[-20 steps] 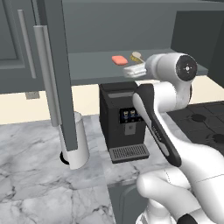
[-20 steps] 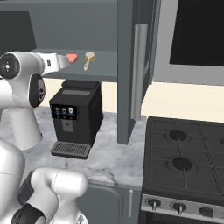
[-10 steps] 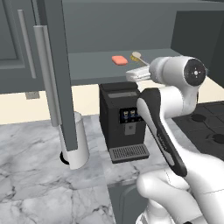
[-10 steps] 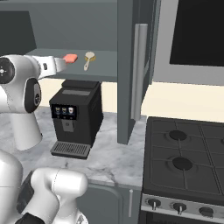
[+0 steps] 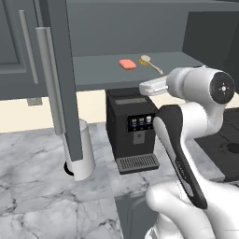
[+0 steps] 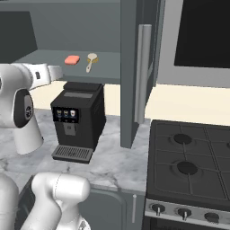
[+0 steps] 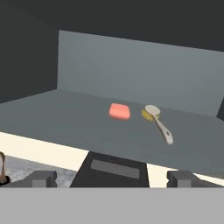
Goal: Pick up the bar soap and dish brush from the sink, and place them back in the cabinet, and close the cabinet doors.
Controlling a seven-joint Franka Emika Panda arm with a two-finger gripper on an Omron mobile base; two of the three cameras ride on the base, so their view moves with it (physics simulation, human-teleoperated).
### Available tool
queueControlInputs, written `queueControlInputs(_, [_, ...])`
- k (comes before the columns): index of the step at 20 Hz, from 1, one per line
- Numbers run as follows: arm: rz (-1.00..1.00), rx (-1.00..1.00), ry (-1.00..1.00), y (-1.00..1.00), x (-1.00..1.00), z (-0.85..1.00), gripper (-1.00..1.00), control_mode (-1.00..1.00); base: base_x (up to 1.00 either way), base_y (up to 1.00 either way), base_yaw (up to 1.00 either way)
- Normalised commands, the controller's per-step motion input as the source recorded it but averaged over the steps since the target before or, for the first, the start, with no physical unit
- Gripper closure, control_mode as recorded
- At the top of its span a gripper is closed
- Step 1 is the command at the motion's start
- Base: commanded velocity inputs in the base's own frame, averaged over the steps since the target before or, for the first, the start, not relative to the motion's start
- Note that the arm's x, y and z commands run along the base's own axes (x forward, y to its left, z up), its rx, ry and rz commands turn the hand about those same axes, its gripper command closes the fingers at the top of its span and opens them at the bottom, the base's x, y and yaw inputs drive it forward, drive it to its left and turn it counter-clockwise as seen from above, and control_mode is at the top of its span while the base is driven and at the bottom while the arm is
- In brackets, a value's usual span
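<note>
while the bar soap (image 5: 127, 64) and the dish brush (image 5: 151, 63) lie side by side on the grey inner shelf (image 5: 102, 72) of the cabinet (image 6: 67, 27), the soap to the left and the brush's head just beside it with its handle angled toward the near right, the gripper (image 7: 113, 179) hangs outside the shelf's front edge with its fingers (image 7: 41, 178) spread wide apart and nothing between them. below the shelf a black coffee machine (image 5: 133, 128) stands on the marble table (image 5: 42, 163). both cabinet doors (image 5: 58, 79) stand open, one at the left and one at the right beside the stove (image 6: 188, 166). a white cylinder (image 5: 83, 154) stands left of the coffee machine.
</note>
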Motion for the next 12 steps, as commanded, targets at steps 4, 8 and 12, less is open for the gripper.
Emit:
queueControlInputs(4, [0.00,0.00,-0.03,0.00,-0.56,0.00,-1.00,-1.00,0.00,0.00,0.00])
queueControlInputs(8, [0.00,0.00,-0.08,0.00,-0.74,0.00,-1.00,-1.00,0.00,0.00,0.00])
queueControlInputs(12, [0.00,0.00,-0.11,0.00,-0.79,0.00,-1.00,-1.00,0.00,0.00,0.00])
